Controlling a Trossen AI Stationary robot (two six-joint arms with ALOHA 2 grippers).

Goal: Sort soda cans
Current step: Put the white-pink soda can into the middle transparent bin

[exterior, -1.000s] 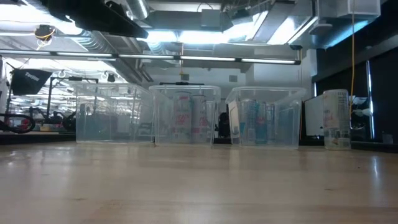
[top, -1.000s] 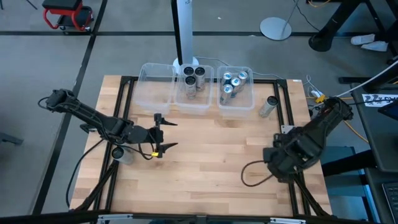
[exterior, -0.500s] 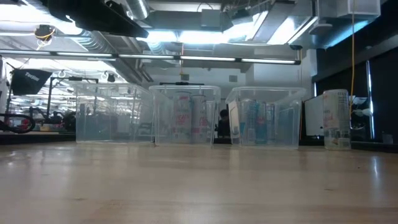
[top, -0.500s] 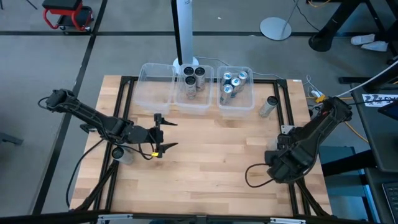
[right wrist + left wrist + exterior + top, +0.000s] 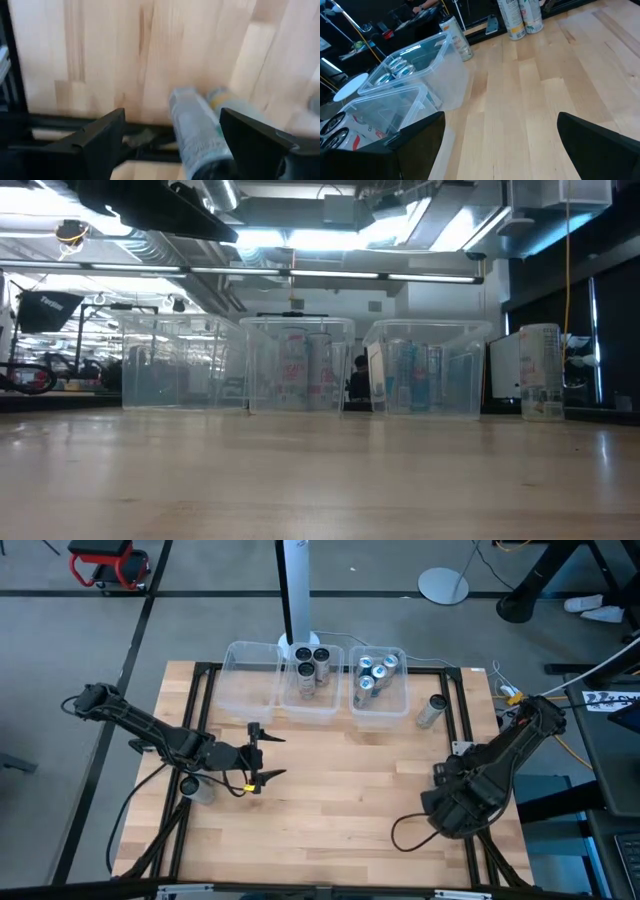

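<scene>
Clock bearings below are read on the high view, 12 being the far edge of the wooden table [image 5: 330, 800].

3 clear plastic bins sit in a row at the 12 o'clock edge. The left bin [image 5: 250, 680] shows no contents. The middle bin [image 5: 310, 705] holds 3 dark-topped soda cans [image 5: 311, 664], upright, long axes vertical. The right bin [image 5: 382, 708] holds about 4 teal-topped soda cans [image 5: 372, 672], tops facing up or slightly tilted; the exact count cannot be fixed.

1 lone soda can [image 5: 433, 710] stands outside the bins at 2 o'clock, just right of the right bin, with a dark top. In the low view it stands upright [image 5: 540, 372].

The right wrist view shows 2 more cans [image 5: 197, 125] close between that arm's fingers, near the table's edge frame; they are blurred, and their axis cannot be fixed.

1 further cylinder, seemingly a can [image 5: 195, 787], shows at 8 o'clock beneath the left arm; its orientation cannot be told.

The left gripper [image 5: 262, 753] hovers at 9 o'clock, jaws spread wide, grasping nothing. The right gripper [image 5: 172, 132] is at 4 o'clock near the table corner, fingers parted; no grasp on the cans is evident.
</scene>
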